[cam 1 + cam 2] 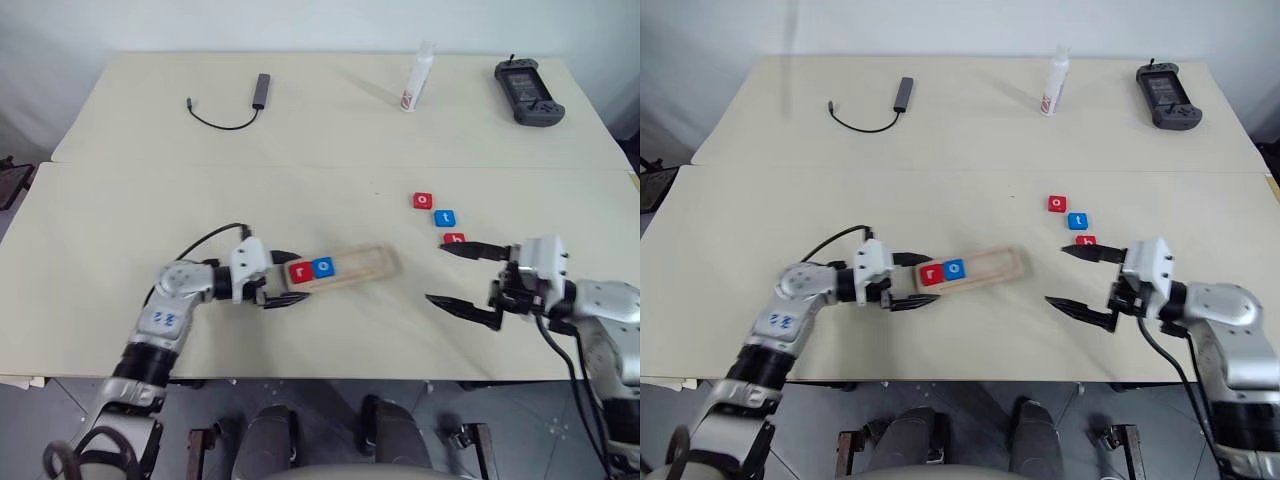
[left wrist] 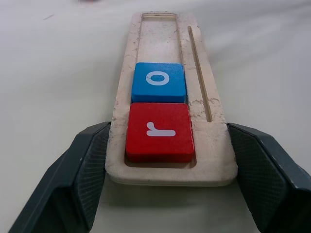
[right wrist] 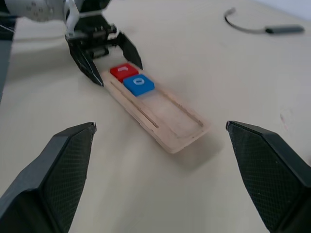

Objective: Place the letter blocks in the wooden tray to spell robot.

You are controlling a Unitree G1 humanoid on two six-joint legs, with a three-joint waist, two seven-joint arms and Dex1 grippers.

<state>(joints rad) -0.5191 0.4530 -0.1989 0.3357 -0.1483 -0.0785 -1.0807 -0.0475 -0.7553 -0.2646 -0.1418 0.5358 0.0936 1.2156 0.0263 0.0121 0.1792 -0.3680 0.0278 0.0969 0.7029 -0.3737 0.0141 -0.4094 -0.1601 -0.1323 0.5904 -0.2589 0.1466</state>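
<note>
Counter (image 1: pixel 300 130) space is shared by the wooden tray (image 1: pixel 350 267), angled near the left hand (image 1: pixel 282 279), whose fingers grip its end, moving it. Red r (image 1: pixel 301 270) and blue o (image 1: pixel 323 267) are seated in the groove. The right hand (image 1: pixel 462 275) is spread wide and empty beside the loose o (image 1: pixel 423 200), t (image 1: pixel 445 218) and b (image 1: pixel 454 239), likely for fetching.

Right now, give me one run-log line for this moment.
tray: red r, blue o seated | table: red o, blue t, red b | left gripper: closed on tray end | right gripper: open, empty
</note>
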